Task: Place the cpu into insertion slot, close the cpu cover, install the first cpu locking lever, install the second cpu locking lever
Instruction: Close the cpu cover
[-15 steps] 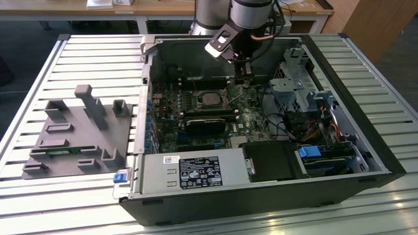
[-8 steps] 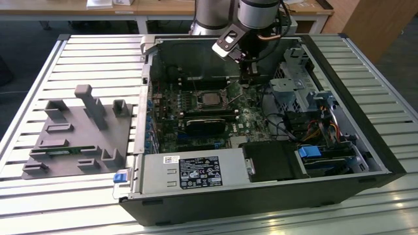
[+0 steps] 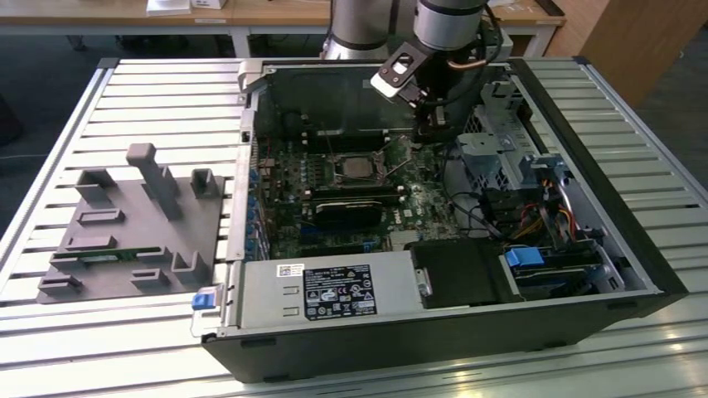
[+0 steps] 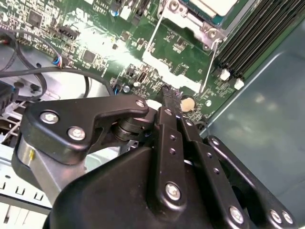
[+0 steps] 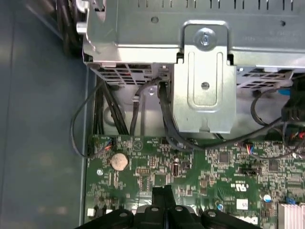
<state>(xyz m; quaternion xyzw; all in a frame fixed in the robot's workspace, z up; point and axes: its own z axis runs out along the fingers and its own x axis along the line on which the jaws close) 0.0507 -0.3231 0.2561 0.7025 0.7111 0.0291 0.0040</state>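
Aluminium slats form the worktop, and the black case lies on it on its side with the open face up, presumably so that the arm can reach straight down to the board. To the exterior view's left of the case sits a grey fixture, whose posts and pockets look made to hold parts ready for picking. The arm reaches into the case, and its pincer hangs low over the board, to the exterior view's right of the slot. In both wrist views the pincer is clenched: the two black fingers meet at the tip with nothing between them, which would suit pushing more than grasping. The cpu is not carried. It lies flat in the slot, its pale metal top facing up. The silver cover seems to stand open, swung up off it toward the pincer, though that is a judgement. Two thin arms of its frame reach toward the pincer, and a locking lever stands up at the slot's far side. Whether the other lever is latched cannot be told. A round battery sits on the board just beside the tip.
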